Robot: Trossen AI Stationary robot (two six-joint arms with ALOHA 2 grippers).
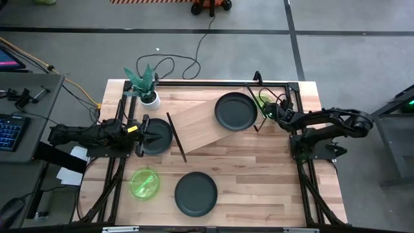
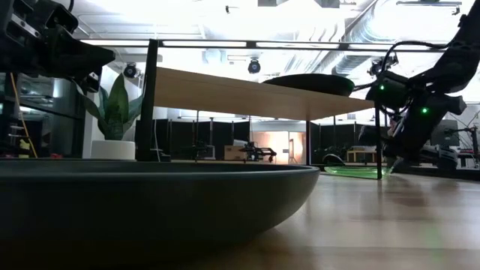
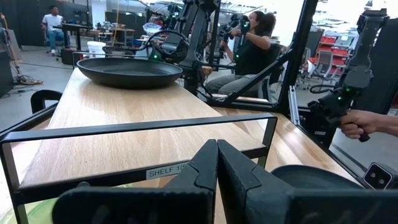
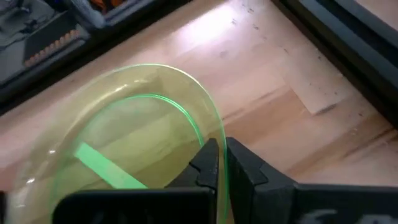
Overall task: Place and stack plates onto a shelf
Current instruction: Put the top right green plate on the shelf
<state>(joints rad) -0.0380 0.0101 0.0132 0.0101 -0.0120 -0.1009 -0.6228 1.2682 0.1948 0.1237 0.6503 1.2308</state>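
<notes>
The light wood shelf (image 1: 197,126) stands slantwise on the table, and one dark plate (image 1: 235,111) rests flat on its right part. My left gripper (image 1: 147,134) is shut and sits at shelf height over the left rim of a second dark plate (image 1: 160,137) by the shelf's left end. My right gripper (image 1: 267,110) is shut on a translucent green plate (image 1: 263,101) at the shelf's right end. A third dark plate (image 1: 196,193) and another green plate (image 1: 145,183) lie flat on the table near its near edge. My left gripper (image 3: 217,155) is shut above the dark plate (image 3: 311,177), which shows beside and below the fingers; it does not touch the plate. My right gripper (image 4: 222,155) pinches the green plate's rim (image 4: 214,134) between its two fingers, which lie across the rim. The plate is tilted over the tabletop, and whether its lower edge rests on the table is hidden.
A white pot with a green plant (image 1: 147,90) stands at the table's far left, close to my left arm. The shelf's black rod legs (image 3: 273,140) stand just ahead of my left gripper. People sit in the room beyond the table, and a hand (image 3: 367,123) shows at one side.
</notes>
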